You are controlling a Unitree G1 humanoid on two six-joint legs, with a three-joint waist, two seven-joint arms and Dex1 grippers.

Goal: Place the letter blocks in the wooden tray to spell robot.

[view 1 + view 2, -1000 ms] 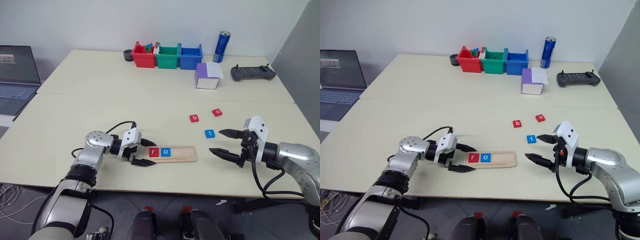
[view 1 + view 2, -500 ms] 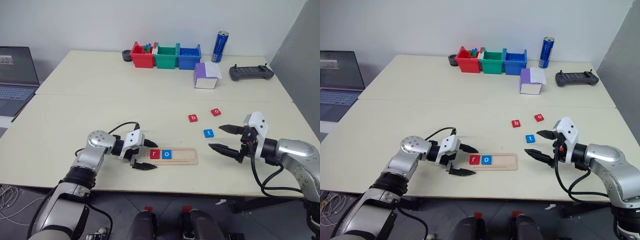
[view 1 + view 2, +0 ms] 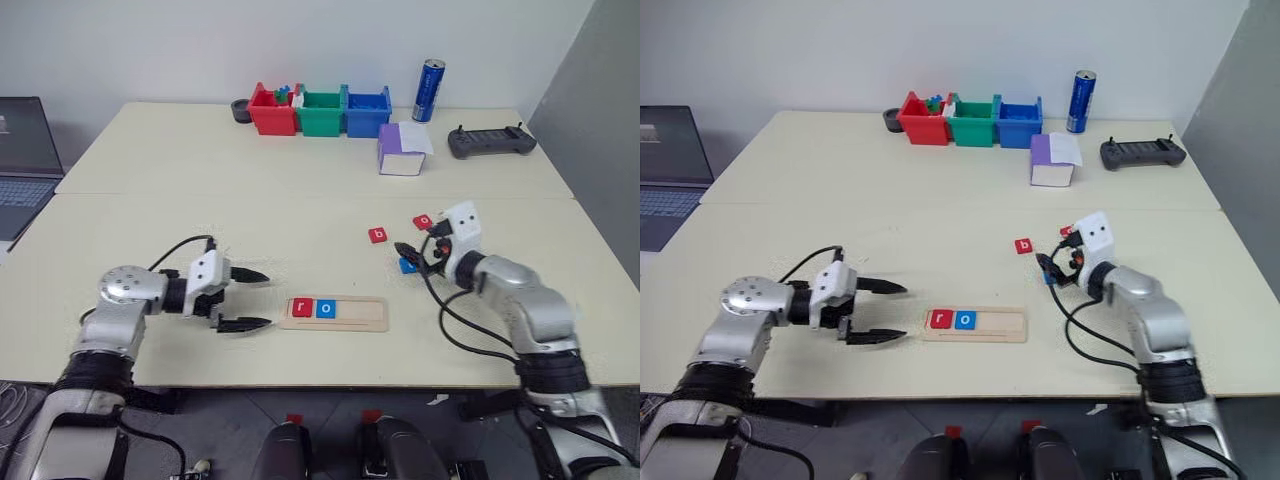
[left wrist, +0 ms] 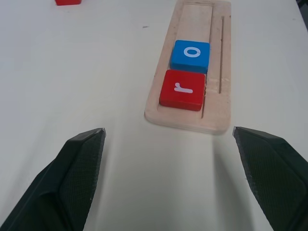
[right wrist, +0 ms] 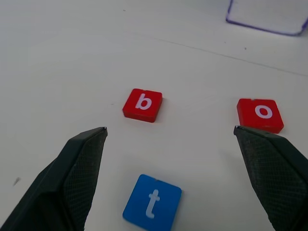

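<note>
The wooden tray (image 3: 362, 314) lies near the table's front edge, with a red r block (image 3: 302, 308) and a blue o block (image 3: 326, 309) at its left end. My left gripper (image 3: 268, 299) stands open just left of the tray, pointing at it, with nothing between its fingers. In the left wrist view the r block (image 4: 183, 89) and the o block (image 4: 191, 54) lie ahead of that gripper (image 4: 168, 130). My right gripper (image 5: 169, 130) is open over three loose blocks: red b (image 5: 143, 105), red o (image 5: 260, 114) and blue t (image 5: 152, 202).
Red (image 3: 270, 108), green (image 3: 322, 110) and blue (image 3: 366, 110) bins stand at the table's back edge beside a blue can (image 3: 430, 77). A purple-and-white box (image 3: 402, 150) and a black controller (image 3: 490, 142) lie at the back right. A laptop (image 3: 20, 140) sits far left.
My left gripper has drawn back to the left, away from the tray's end. The right gripper has swung forward and left, up to the loose blocks. The camera view has shifted.
</note>
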